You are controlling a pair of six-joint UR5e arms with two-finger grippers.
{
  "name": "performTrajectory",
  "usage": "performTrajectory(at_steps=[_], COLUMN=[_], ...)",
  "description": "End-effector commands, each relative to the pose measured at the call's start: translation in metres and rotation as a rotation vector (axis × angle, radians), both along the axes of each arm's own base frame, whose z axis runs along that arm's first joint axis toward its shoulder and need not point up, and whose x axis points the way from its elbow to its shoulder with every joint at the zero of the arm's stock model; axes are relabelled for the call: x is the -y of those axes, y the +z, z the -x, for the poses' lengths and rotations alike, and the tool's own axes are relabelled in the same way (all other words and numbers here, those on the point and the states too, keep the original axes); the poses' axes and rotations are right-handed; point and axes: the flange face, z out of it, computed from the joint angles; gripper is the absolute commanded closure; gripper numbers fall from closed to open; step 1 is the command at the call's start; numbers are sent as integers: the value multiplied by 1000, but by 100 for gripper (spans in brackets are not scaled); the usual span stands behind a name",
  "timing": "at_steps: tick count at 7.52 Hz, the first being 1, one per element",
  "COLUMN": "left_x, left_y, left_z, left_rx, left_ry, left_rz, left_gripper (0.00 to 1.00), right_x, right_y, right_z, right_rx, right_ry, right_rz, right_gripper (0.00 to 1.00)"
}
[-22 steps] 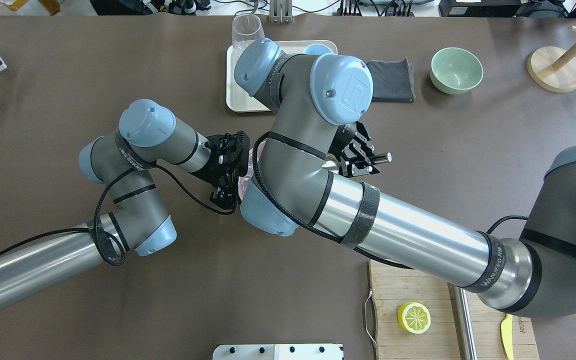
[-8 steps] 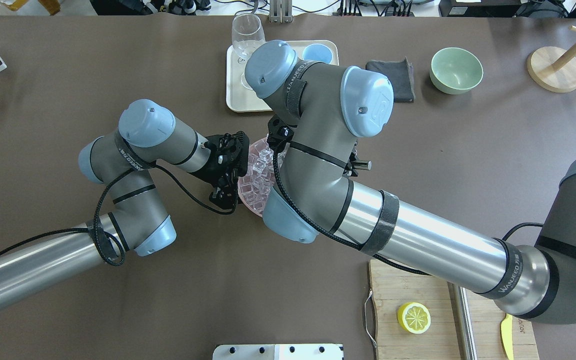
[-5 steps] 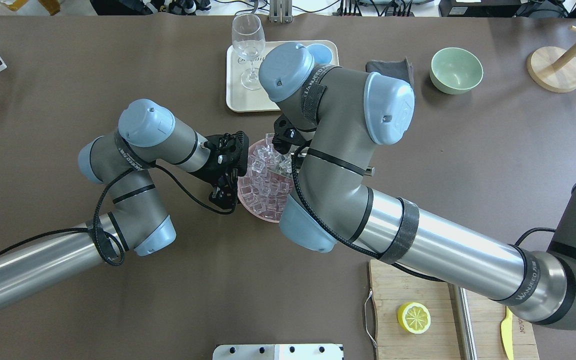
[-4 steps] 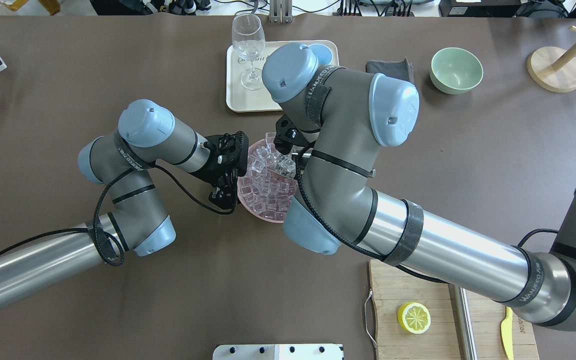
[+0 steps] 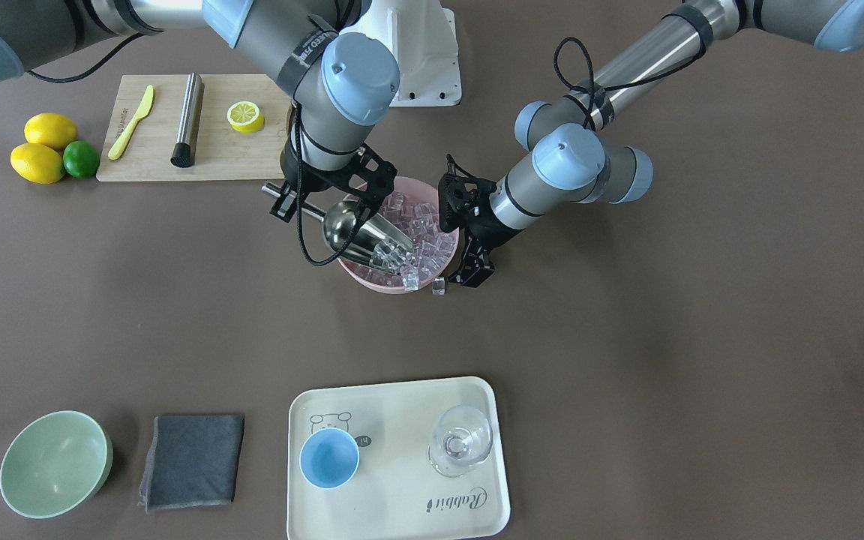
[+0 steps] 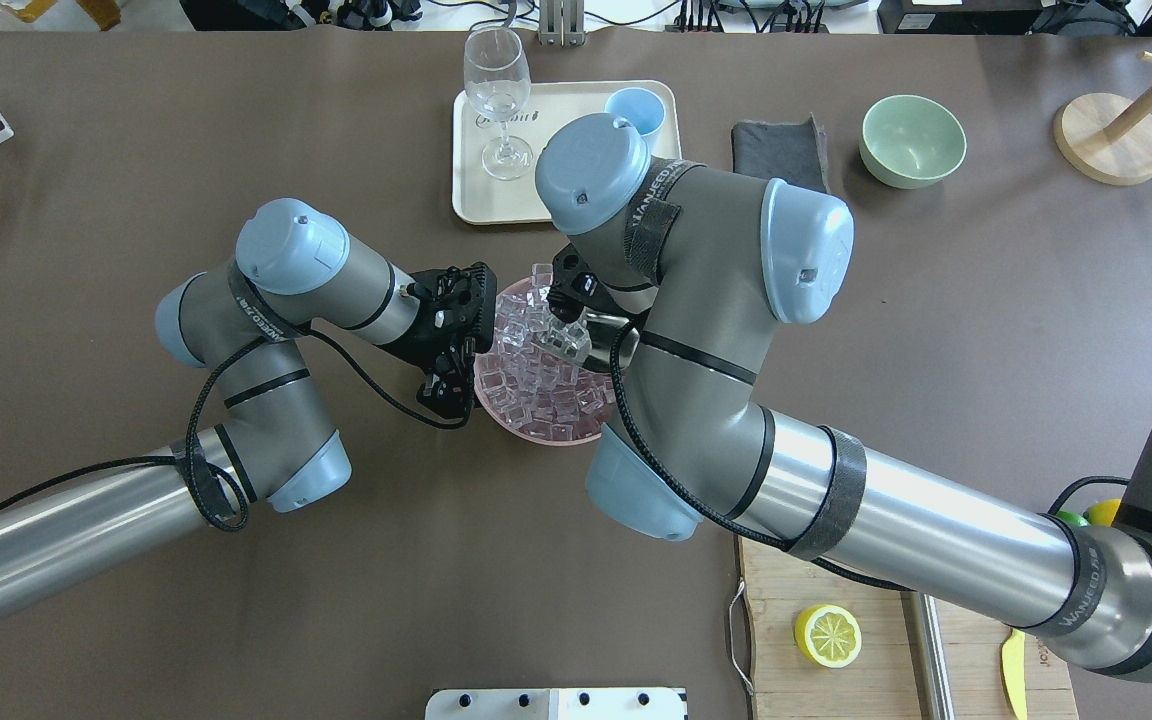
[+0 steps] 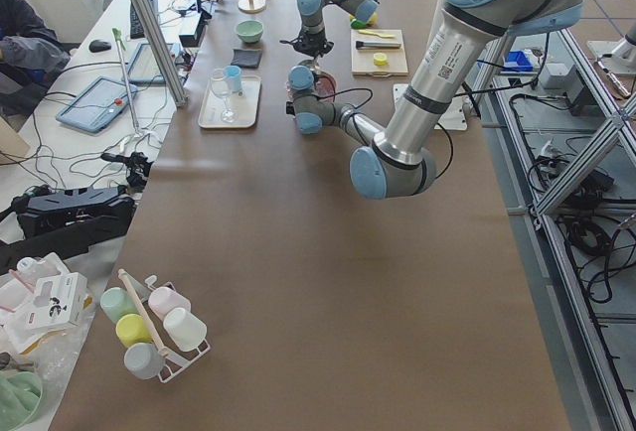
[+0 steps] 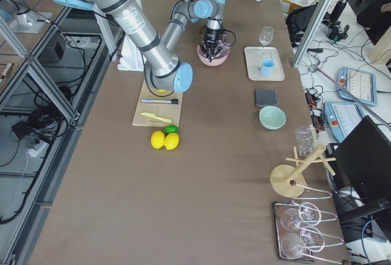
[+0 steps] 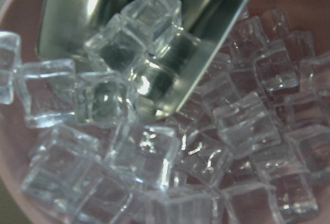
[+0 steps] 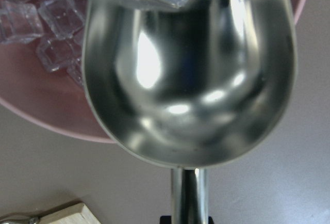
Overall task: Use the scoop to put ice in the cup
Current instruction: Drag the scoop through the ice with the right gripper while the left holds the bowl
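A pink bowl (image 5: 373, 282) full of ice (image 5: 423, 223) stands mid-table. My right gripper (image 5: 301, 202) is shut on the handle of the steel scoop (image 5: 357, 231). The scoop's trough lies tilted in the ice with a few cubes at its mouth, as the left wrist view (image 9: 149, 28) and right wrist view (image 10: 191, 74) show. My left gripper (image 5: 457, 251) is shut on the bowl's rim on my left side. The light-blue cup (image 5: 329, 458) stands empty on a cream tray (image 5: 394, 409) across the table, well apart from both grippers. In the overhead view my right arm hides most of the scoop (image 6: 591, 335).
A clear glass (image 5: 460, 448) shares the tray. One loose ice cube (image 5: 438, 286) lies on the table beside the bowl. A grey cloth (image 5: 192, 459) and green bowl (image 5: 55, 463) sit near the tray. A cutting board (image 5: 214, 157) holds a lemon half, steel cylinder and yellow knife.
My right arm has swung to the right and drawn the scoop through the ice, uncovering the bowl, the glass and the cup. The left arm has stayed still.
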Motion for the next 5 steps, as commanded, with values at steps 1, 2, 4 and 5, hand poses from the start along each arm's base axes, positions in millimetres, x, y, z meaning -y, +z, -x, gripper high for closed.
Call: performTrajectory(at_steps=[1,2,4,5], left_x=[0,-1,0,0], left_y=[0,1,3,2], left_z=[0,0,1,0], left_rx=[0,1,5,4], left_ry=[-1,1,-1,-2], left_rz=[0,1,3,1], left_gripper=[2,2,2,2], right_x=[-11,-14,-24,-27], right_y=[5,5,6,5], right_z=[11,5,-9,-16], right_rx=[54,83,144,165], right_ry=[30,63,93,98], right_rz=[-14,-16,-36,-46], right_gripper=[100,100,100,100])
